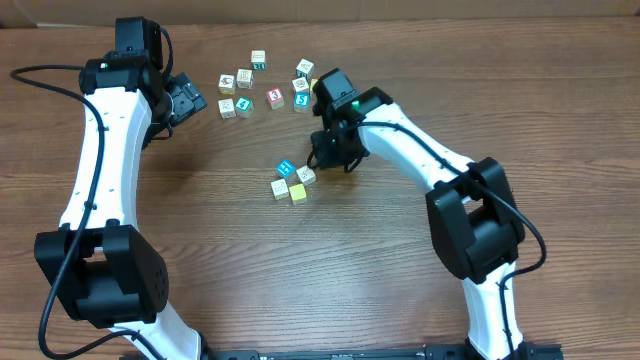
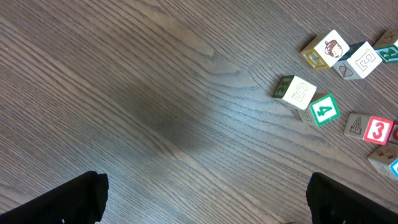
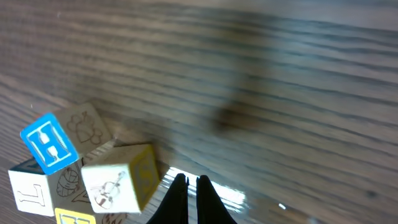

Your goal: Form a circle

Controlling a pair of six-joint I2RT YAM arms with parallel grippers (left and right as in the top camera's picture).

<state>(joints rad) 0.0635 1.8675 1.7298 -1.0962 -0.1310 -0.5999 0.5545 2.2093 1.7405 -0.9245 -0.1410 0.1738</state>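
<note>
- I am looking down on a wooden desk (image 1: 400, 290) with both arms reaching in from the near edge.
- The circle (image 1: 292, 181), a tight group of four small cubes, is sitting about midway across the desk, well apart from every edge.
- In it, a blue H cube (image 1: 285, 167) is lying on the far side, a yellow cube (image 1: 298, 193) on the near side, and two whitish cubes (image 1: 305, 175) (image 1: 280, 187) are filling the gaps. All four are touching or nearly touching.
- My right gripper (image 3: 191, 184) is hovering low over the desk just beside the group, on the group's right. Its two fingers are pressed together and holding nothing.
- From the right wrist camera, the fingertips are pointing at bare wood next to the closest cube. I cannot tell whether they are touching it.
- My left gripper (image 1: 192, 100) is hanging toward the far left corner of the desk. Its fingers are spread as wide as they go, with only bare wood between them.
- A scatter of loose cubes (image 1: 265, 85) is lying toward the far edge, between the two grippers. Among them are a red 3 cube (image 2: 377, 130) and a green 4 cube (image 2: 324, 109).
</note>
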